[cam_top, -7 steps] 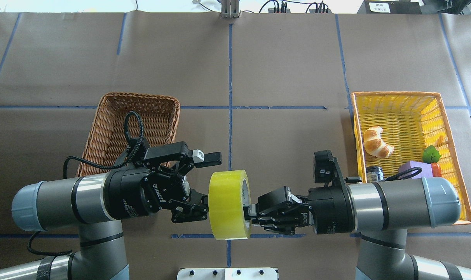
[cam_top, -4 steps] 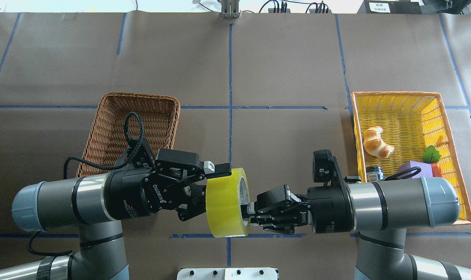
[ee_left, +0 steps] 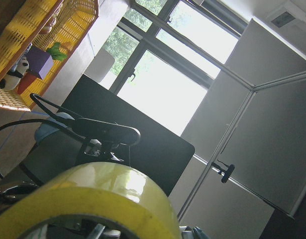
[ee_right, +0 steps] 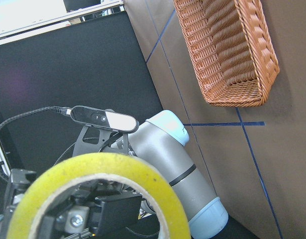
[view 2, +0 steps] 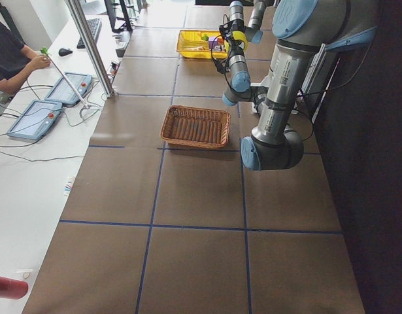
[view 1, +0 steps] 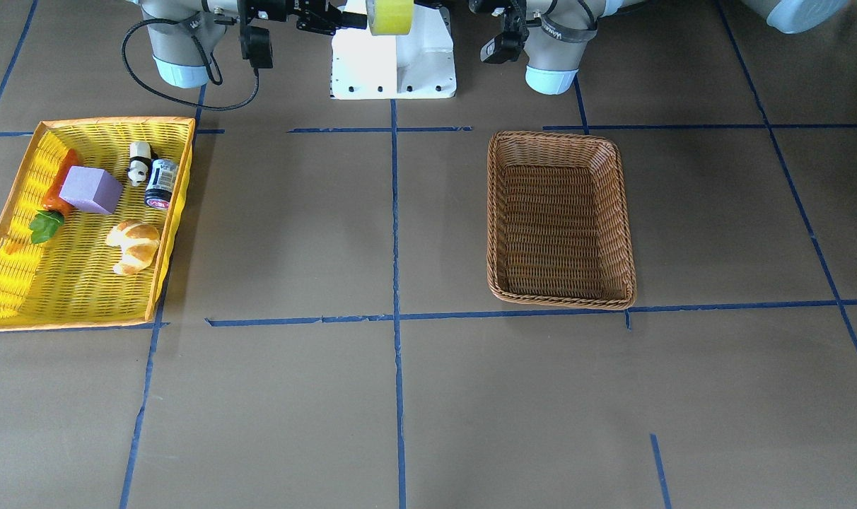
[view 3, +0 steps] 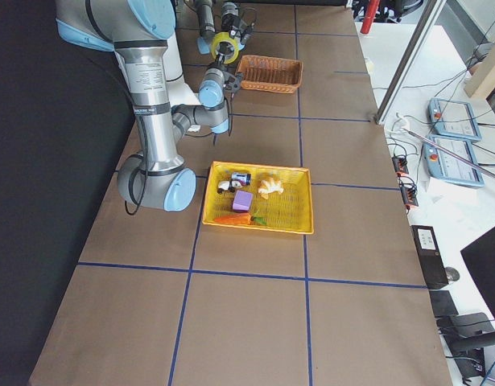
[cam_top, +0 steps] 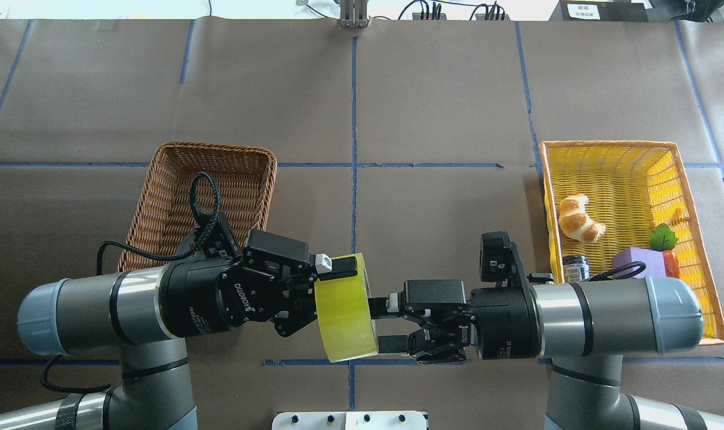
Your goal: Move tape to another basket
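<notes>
The yellow-green tape [cam_top: 345, 322] hangs in the air between my two grippers, near the table's front edge, upright on its rim. It also shows in the front-facing view [view 1: 391, 15] and both wrist views [ee_left: 83, 194] [ee_right: 157, 191]. My left gripper [cam_top: 337, 282] is shut on the roll's wall, one finger over the outer face and one inside the core. My right gripper [cam_top: 381, 324] is open at the roll's other side, its fingers apart and off the tape. The brown wicker basket [cam_top: 159, 197] lies empty behind my left arm, seen also from the front [view 1: 556, 134].
The yellow basket [cam_top: 684, 179] at the right holds a croissant [cam_top: 580, 220], a purple block [view 1: 90, 191], a small can [view 1: 161, 184], a toy panda [view 1: 140, 161] and a carrot. Brown paper with blue tape lines covers the table. The white robot base [view 1: 393, 63] sits at the front.
My left gripper moved in and shut on the tape's wall. My right gripper, which held the roll, opened and let go. The roll shifted slightly left.
</notes>
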